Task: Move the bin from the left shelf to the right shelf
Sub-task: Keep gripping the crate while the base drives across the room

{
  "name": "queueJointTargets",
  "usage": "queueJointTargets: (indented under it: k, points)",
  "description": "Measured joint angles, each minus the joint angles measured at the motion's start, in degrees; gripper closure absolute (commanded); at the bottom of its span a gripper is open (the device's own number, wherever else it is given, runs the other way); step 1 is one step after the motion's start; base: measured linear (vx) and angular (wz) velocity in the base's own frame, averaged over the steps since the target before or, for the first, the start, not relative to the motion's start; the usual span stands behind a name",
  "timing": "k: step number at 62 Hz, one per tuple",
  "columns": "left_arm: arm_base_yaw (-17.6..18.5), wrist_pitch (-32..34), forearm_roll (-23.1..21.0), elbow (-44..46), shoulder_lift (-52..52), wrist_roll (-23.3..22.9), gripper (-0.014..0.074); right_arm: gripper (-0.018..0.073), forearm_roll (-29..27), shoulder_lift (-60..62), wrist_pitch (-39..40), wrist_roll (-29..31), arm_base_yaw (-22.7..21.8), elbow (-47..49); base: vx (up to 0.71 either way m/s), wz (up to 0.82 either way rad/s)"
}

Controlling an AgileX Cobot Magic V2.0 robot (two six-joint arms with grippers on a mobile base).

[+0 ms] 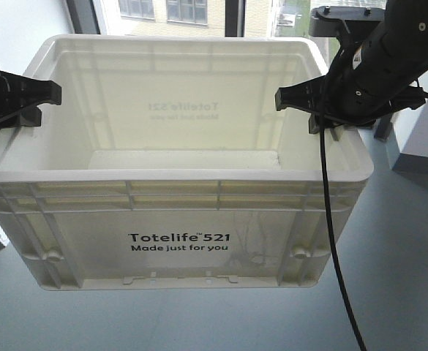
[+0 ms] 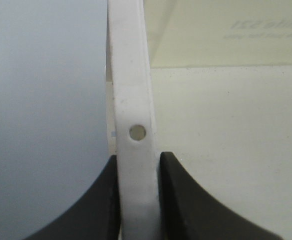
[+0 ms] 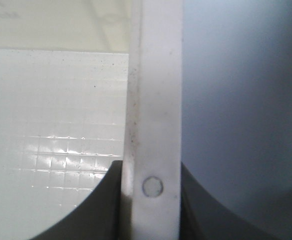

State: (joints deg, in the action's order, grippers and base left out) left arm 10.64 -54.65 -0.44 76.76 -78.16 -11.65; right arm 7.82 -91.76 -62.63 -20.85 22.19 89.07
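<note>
As the bin hung level and empty above the grey floor, apparently clear of any support, the step in hand was the carry, though no shelf was in view to show how far along it was. The left gripper and the right gripper each had their jaws closed to a narrow gap, pinching one side rim apiece. Next, I judged, both arms needed to travel together, level and evenly squeezed, until the destination lay beneath.
</note>
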Motion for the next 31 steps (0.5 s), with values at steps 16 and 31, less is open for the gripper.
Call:
queueJointTargets:
  k: [16,31]
  points:
    - [0.0,0.0,0.0,0.0,0.0,0.0,0.0602,0.0538,0.0,0.0,0.0,0.0,0.0,0.0,0.13,0.43]
    - [0.0,0.0,0.0,0.0,0.0,0.0,0.0602,0.0538,0.0,0.0,0.0,0.0,0.0,0.0,0.12,0.46]
